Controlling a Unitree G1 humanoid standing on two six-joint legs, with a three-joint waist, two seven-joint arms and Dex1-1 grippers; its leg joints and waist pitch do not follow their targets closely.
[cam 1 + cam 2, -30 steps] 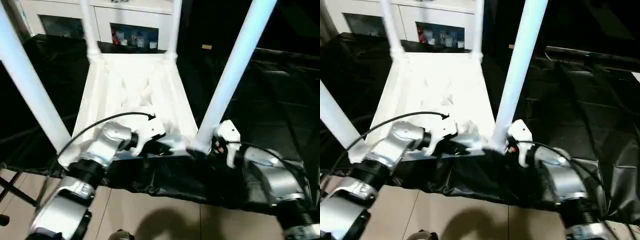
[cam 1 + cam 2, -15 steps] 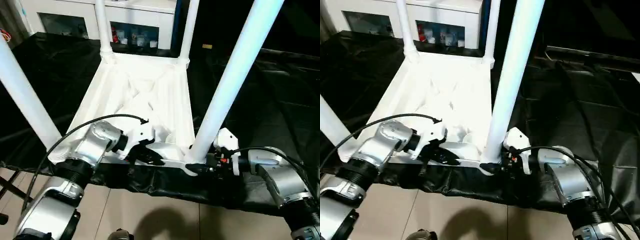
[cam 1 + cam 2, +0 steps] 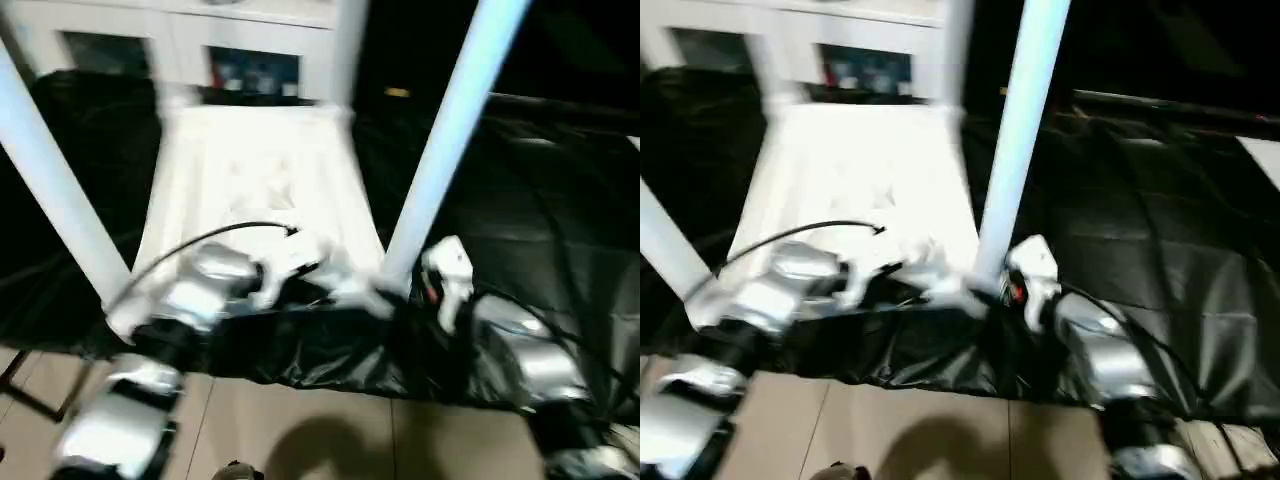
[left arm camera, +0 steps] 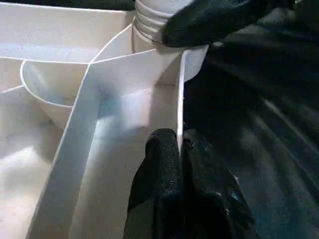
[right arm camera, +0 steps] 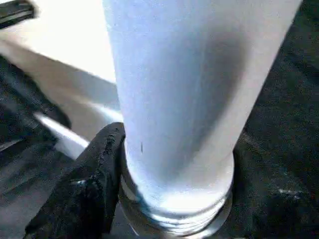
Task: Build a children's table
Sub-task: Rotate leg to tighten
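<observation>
- We see the children's table lying top-down on the black-draped table, ribbed underside up, stretching from the robot's near edge toward 12 o'clock.
- Legs stand in the corner sockets: the near-right leg at about 1 o'clock, the near-left leg at about 10 o'clock; two far legs sit at the 12 o'clock end, blurred.
- The right gripper is clenched around the base of the near-right leg, just above its ribbed collar; one black finger lies on the tube, and the opposite one is in shadow.
- The left gripper has its jaws pinched on the thin near rim wall of the top, just beside the near-right socket.
- Risk 1 (our judgement): collar rings are visible above the socket, so the leg may not be fully seated; it could wobble or come out.
- Risk 2: a grip this low gives little leverage on a long tube; an off-axis push could jam the leg in the socket.
- Risk 3: the rim wall is thin, so the left pinch could slip and let the top slide on the slick black cover.
- Risk 4: the top's near edge lies close to the table's edge; a pull toward 6 o'clock could tip it off.
</observation>
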